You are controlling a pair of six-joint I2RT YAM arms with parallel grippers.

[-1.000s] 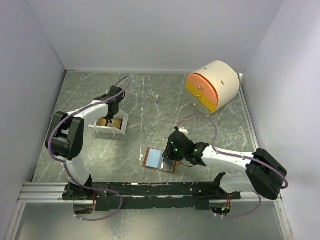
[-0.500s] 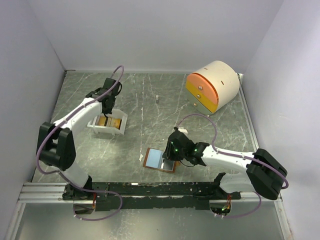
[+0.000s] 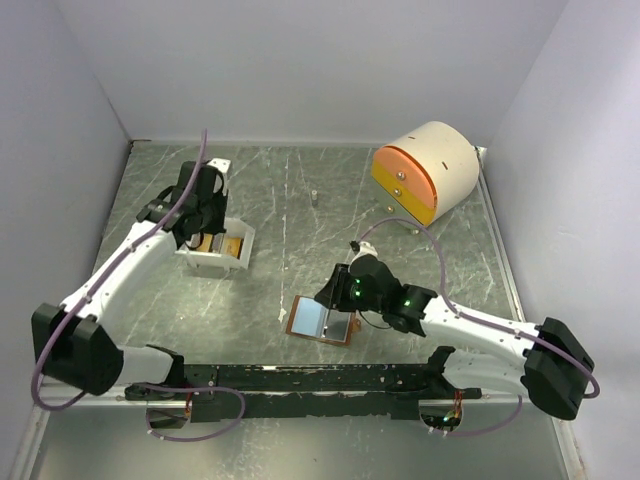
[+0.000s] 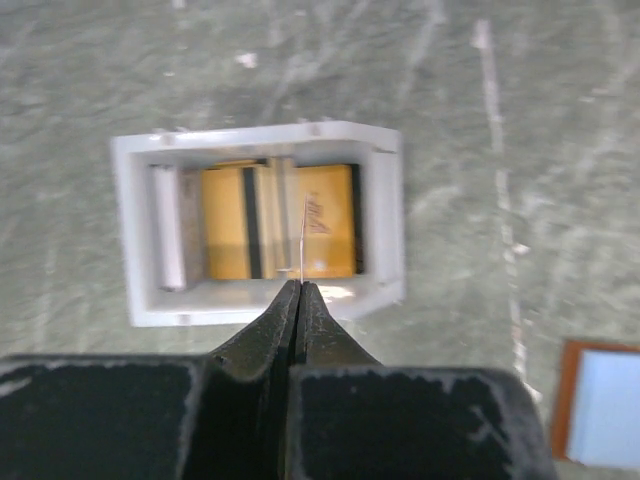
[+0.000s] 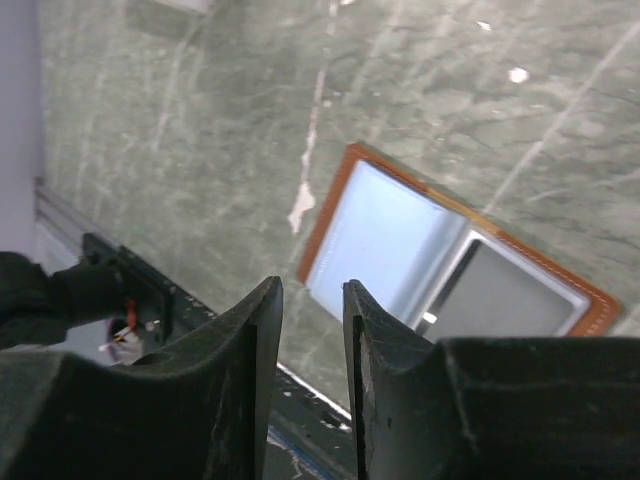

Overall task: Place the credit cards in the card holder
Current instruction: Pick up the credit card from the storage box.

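The white tray (image 4: 388, 215) holds gold-yellow credit cards (image 4: 225, 222) with dark stripes. My left gripper (image 4: 300, 284) hovers over the tray's near wall, shut on one thin credit card (image 4: 304, 235) that I see edge-on. In the top view the left gripper (image 3: 205, 224) sits above the tray (image 3: 215, 263) at the left. The card holder (image 5: 385, 232) lies open on the table, brown-edged with pale blue pockets, and a grey card (image 5: 510, 296) lies in its right half. My right gripper (image 5: 312, 285) is open and empty, raised over the card holder (image 3: 310, 318) near its right end (image 3: 337, 293).
A big cream-and-orange round drawer unit (image 3: 425, 170) stands at the back right. A tiny white object (image 3: 313, 196) lies mid-table near the back. A dark rail (image 3: 300, 378) runs along the near edge. Walls close in the table on three sides.
The left arm has stretched out and its gripper has lifted off the tray, shutting on a card. The right gripper has risen from the card holder and opened slightly wider.
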